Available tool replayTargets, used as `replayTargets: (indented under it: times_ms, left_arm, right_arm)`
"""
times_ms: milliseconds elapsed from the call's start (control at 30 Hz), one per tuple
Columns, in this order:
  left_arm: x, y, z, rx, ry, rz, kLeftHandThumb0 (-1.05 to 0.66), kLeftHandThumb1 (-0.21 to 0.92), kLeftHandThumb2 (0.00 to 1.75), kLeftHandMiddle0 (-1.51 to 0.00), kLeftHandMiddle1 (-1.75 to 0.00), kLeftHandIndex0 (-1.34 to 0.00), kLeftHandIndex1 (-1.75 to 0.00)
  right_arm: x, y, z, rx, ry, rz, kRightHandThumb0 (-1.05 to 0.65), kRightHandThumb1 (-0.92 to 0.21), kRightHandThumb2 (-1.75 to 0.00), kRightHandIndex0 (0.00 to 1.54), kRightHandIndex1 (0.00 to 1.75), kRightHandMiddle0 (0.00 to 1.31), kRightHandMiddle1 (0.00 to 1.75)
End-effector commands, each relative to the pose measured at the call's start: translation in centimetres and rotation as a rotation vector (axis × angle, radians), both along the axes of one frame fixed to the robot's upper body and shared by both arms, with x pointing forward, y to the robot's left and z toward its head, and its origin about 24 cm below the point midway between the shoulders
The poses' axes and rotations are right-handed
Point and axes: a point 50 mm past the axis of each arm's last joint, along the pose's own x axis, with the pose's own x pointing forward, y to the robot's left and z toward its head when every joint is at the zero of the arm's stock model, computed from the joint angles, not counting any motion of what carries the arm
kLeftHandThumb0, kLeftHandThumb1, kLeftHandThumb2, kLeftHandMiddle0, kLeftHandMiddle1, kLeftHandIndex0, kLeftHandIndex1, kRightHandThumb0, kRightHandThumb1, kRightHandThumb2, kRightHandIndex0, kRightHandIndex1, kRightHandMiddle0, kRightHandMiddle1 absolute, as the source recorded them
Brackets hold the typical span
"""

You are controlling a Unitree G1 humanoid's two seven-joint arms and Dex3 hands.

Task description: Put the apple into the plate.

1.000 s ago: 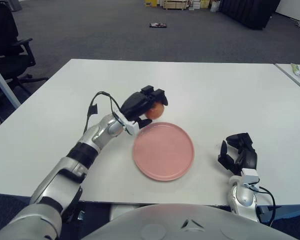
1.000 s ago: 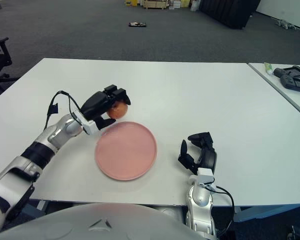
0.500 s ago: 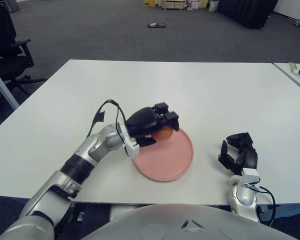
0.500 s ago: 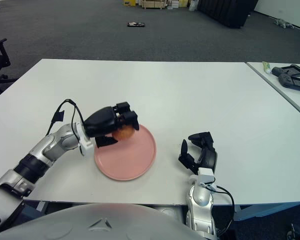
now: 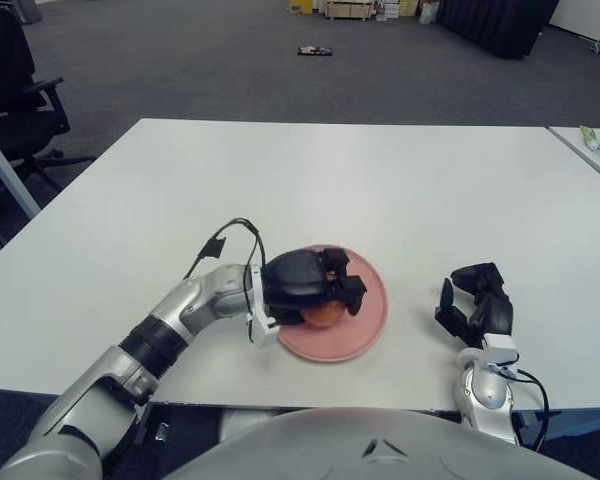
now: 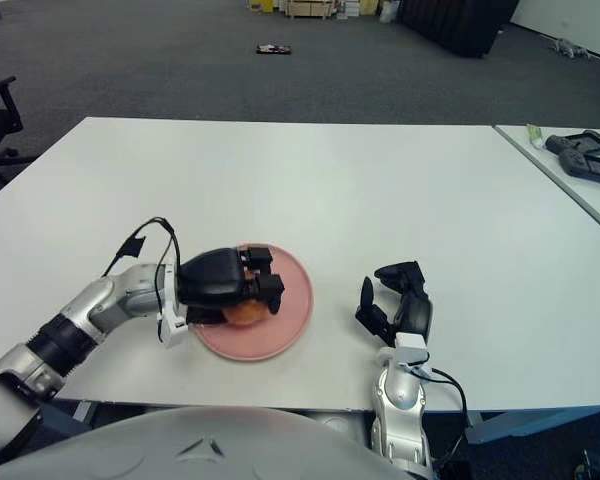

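A pink round plate (image 5: 368,306) lies on the white table near its front edge. My left hand (image 5: 320,290) is over the plate's left half, its black fingers curled around an orange-red apple (image 5: 323,316). The apple's lower part shows beneath the fingers, low over the plate; whether it touches the plate I cannot tell. My right hand (image 5: 477,310) shows to the right of the plate near the front edge, fingers spread, holding nothing.
The white table (image 5: 380,180) stretches far behind the plate. A second table with small items (image 6: 580,150) stands at the right. A black office chair (image 5: 15,90) is off the table's left side.
My left hand has carried the apple from behind the plate's left rim, toward me and down, to low over the plate. The right hand has stayed put.
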Motion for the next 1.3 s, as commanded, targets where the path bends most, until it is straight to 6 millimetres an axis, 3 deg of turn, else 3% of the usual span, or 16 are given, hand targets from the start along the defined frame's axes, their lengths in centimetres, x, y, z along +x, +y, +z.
replayTargets:
  times_ms: [0,200,433,567,767,800,833,867,967,1167,1267]
  left_arm:
    - [0.2,-0.3,-0.4,0.035,-0.061,-0.045,0.00,0.03,1.65,-0.84,-1.73,-0.59,-1.74]
    - [-0.1,-0.4,-2.8,0.047,-0.050,-0.037,0.00,-0.06,1.74,-0.90,-1.74,-0.67,-1.71]
    - [0.4,-0.3,-2.9,0.009,-0.018,-0.012,-0.01,-0.05,1.70,-0.90,-1.75,-0.70,-1.63]
    - [0.5,-0.2,-3.3,-0.002,0.027,-0.005,-0.01,0.11,1.51,-0.78,-1.75,-0.62,-1.57]
    - [0.7,-0.4,-3.2,-0.004,0.073,-0.023,-0.01,0.35,1.25,-0.60,-1.75,-0.41,-1.64]
    - [0.7,-0.4,-3.1,-0.001,0.077,-0.026,-0.08,0.46,1.13,-0.50,-1.71,-0.37,-1.67]
    - [0.7,-0.4,-3.2,0.008,0.081,-0.027,-0.18,0.61,0.92,-0.37,-1.67,-0.31,-1.70]
    - [0.7,-0.3,-3.2,0.022,0.080,-0.033,-0.29,0.67,0.87,-0.30,-1.58,-0.25,-1.65]
    - [0.7,-0.2,-2.9,0.066,0.061,-0.057,-0.64,0.86,0.76,-0.08,-1.00,-0.06,-1.17]
    - [0.8,-0.4,-2.2,0.145,0.048,-0.108,-0.85,0.91,0.86,-0.01,-0.39,-0.01,-0.63]
    - [0.9,-0.4,-2.0,0.170,0.063,-0.126,-0.91,0.92,0.92,0.00,-0.18,0.00,-0.41]
  right_arm:
    - [0.4,-0.1,0.3,0.001,-0.028,0.007,-0.40,-0.60,-0.96,0.62,1.56,0.39,1.75]
    - [0.4,-0.1,0.4,-0.004,-0.032,0.010,-0.40,-0.60,-0.96,0.62,1.56,0.39,1.75]
    - [0.3,0.0,0.4,-0.013,-0.032,0.014,-0.40,-0.60,-0.97,0.62,1.56,0.40,1.75]
    - [0.3,0.0,0.4,-0.015,-0.034,0.013,-0.40,-0.60,-0.97,0.62,1.56,0.40,1.75]
    - [0.3,0.0,0.4,-0.014,-0.038,0.014,-0.40,-0.60,-0.97,0.62,1.56,0.40,1.75]
    - [0.3,0.0,0.4,-0.014,-0.038,0.015,-0.40,-0.60,-0.97,0.62,1.57,0.40,1.75]
    - [0.3,0.0,0.4,-0.013,-0.039,0.015,-0.40,-0.60,-0.97,0.62,1.57,0.40,1.75]
    - [0.3,0.0,0.4,-0.014,-0.038,0.015,-0.40,-0.60,-0.97,0.62,1.57,0.40,1.75]
    - [0.3,0.1,0.5,-0.016,-0.036,0.016,-0.40,-0.60,-0.97,0.62,1.57,0.40,1.75]
    - [0.3,0.1,0.4,-0.021,-0.035,0.017,-0.40,-0.60,-0.97,0.62,1.57,0.40,1.75]
    - [0.3,0.1,0.4,-0.019,-0.034,0.014,-0.40,-0.60,-0.97,0.61,1.57,0.40,1.75]
